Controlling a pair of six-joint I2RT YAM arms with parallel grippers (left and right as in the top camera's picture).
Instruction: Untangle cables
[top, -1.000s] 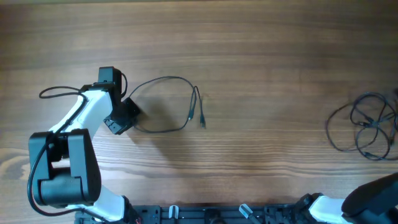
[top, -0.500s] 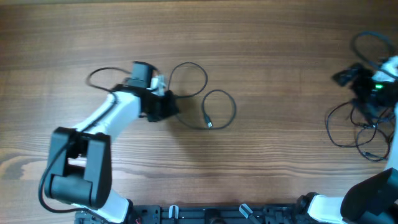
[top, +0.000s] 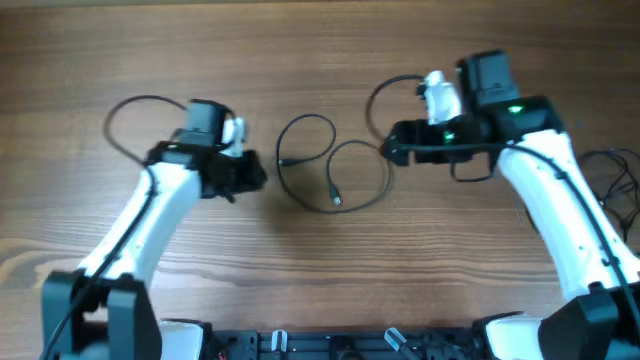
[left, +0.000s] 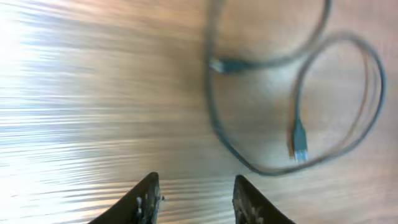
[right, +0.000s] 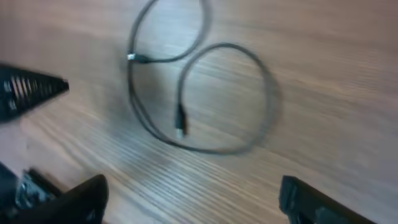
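Thin black cable tangle (top: 615, 180), right of looped black cable (top: 335, 198): edge-cut, uncountable. Looped cable: one. Left jaws, right jaws: released.

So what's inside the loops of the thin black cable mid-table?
Bare wooden table and, in the right loop, one grey-tipped plug of the thin black cable itself. Nothing there is covered.

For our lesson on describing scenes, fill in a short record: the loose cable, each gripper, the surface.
cable: thin black cord, lying in two loops, both plugs showing
left gripper: open, empty, beside the cable, not touching
right gripper: open wide, empty, on the cable's other side
surface: wooden table
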